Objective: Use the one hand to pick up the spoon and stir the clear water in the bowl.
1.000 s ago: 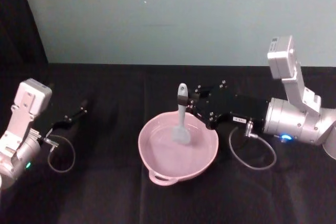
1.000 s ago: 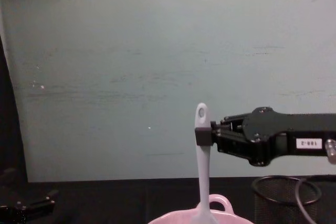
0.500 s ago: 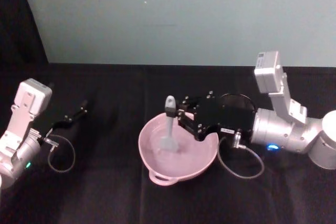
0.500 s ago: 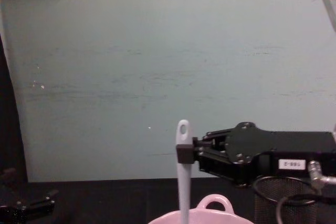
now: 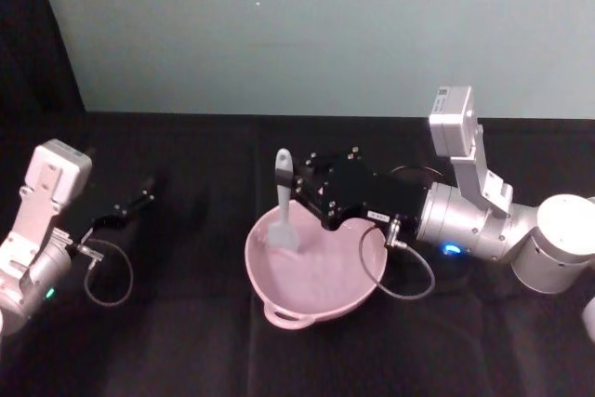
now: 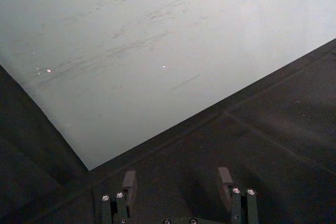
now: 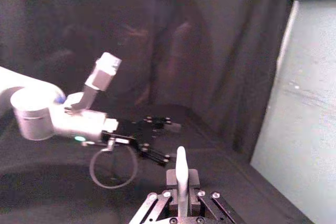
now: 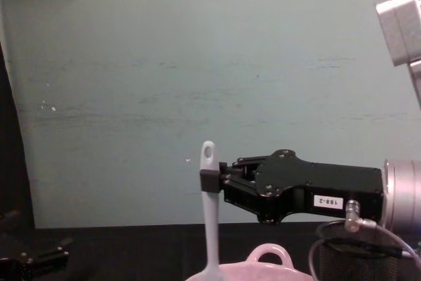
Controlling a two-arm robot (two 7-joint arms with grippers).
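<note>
Spoon held upright in the bowl by the right hand, mid-stir.

Nearest, the bowl (image 5: 253, 262) is set on the black table with its loop handle turned toward the robot; water is presumed inside, though it is too clear to be made out. The spoon (image 5: 282, 202) is stood almost upright, its scoop lowered into the bowl's far-left part, which is judged to let the water be swept round without the bowl being nudged. The handle is clamped just below its oval hole by the right hand (image 5: 296, 194), brought in level from the right with fingers closed tight on that 1 slim strip. A wire cup (image 8: 388, 264) is stood behind. The left hand (image 5: 139, 200) is parked well apart at the left, fingers spread, nothing held.
</note>
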